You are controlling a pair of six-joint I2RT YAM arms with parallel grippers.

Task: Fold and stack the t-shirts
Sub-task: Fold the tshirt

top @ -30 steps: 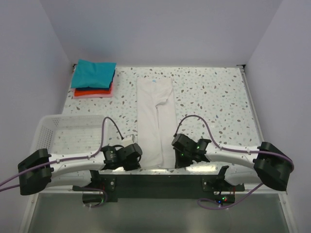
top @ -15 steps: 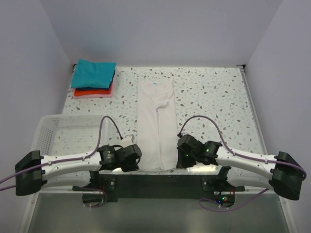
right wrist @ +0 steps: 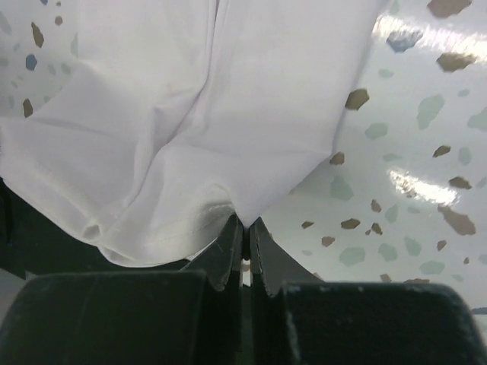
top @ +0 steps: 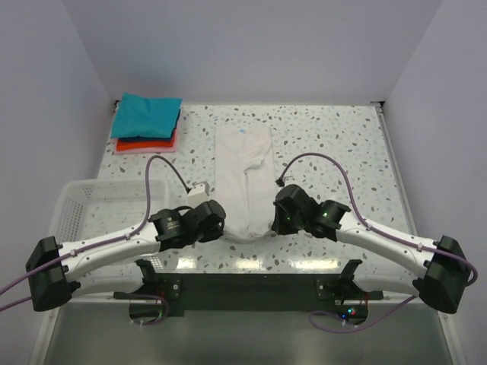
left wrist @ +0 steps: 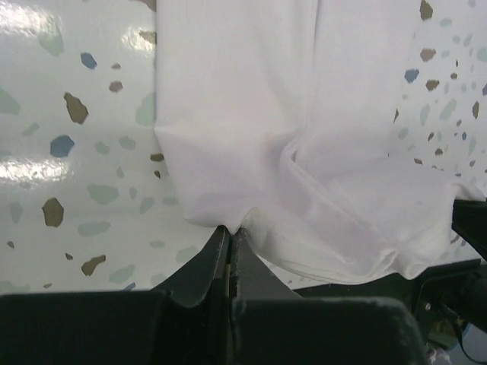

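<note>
Left gripper (left wrist: 230, 230) and right gripper (right wrist: 245, 224) clamp the white shirt (top: 243, 163) at its near hem. Carry your two corners evenly toward the collar.

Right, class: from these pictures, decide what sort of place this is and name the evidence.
Probably a robot lab test cell, not a home: plain bare walls box in a speckled table, a left arm and right arm are mounted at its near edge, handling a white t-shirt.
</note>
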